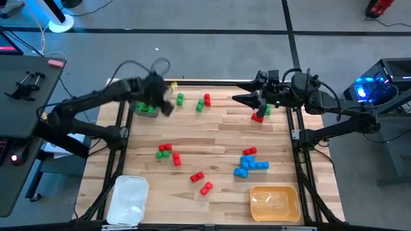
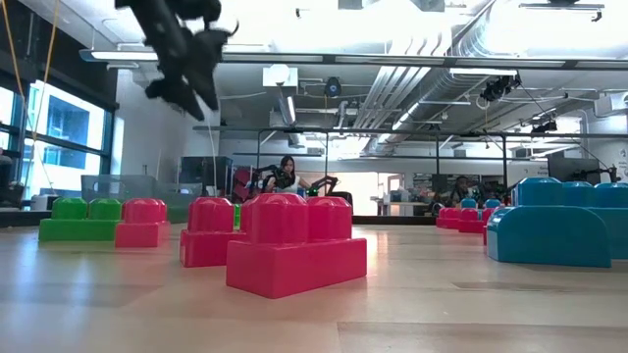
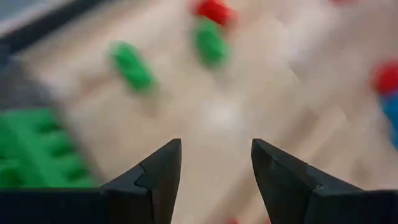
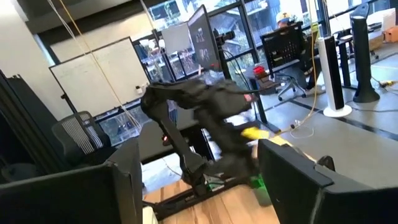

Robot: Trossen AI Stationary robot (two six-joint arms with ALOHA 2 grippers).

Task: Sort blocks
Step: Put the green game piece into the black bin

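The left pincer (image 1: 166, 102), spread and empty, hangs nearer than the right arm to the green block (image 1: 180, 99) just beside it on the tabletop (image 1: 218, 138).

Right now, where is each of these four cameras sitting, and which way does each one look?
High view: above the table, looking straight down; both arms show, left claw and right claw.
Low view: at tabletop height, looking level across red blocks into the room; one arm hangs from above.
Left wrist view: on the left arm, looking down past its open fingers at the wood.
Right wrist view: on the right arm, looking across past its open fingers at the left arm.
Shared: high and left wrist views both show the green blocks.
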